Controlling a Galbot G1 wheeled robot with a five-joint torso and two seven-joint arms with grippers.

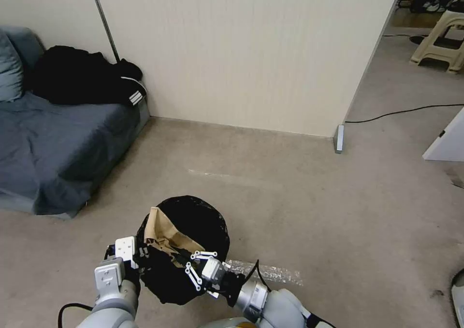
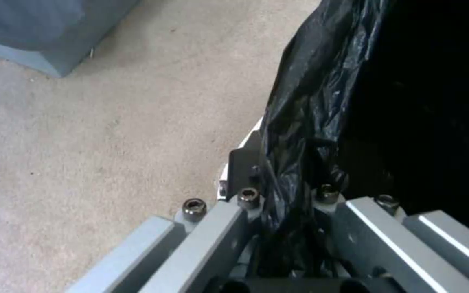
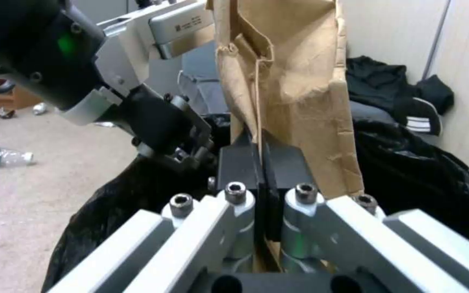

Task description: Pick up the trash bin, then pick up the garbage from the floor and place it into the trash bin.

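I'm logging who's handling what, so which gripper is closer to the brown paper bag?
Right. The right gripper is shut on the paper bag, holding it over the trash bin. The left gripper is beside it, clamped on the bin's bag-lined rim, not touching the paper bag.

L gripper (image 2: 283,211) pinching bin liner (image 2: 310,101)
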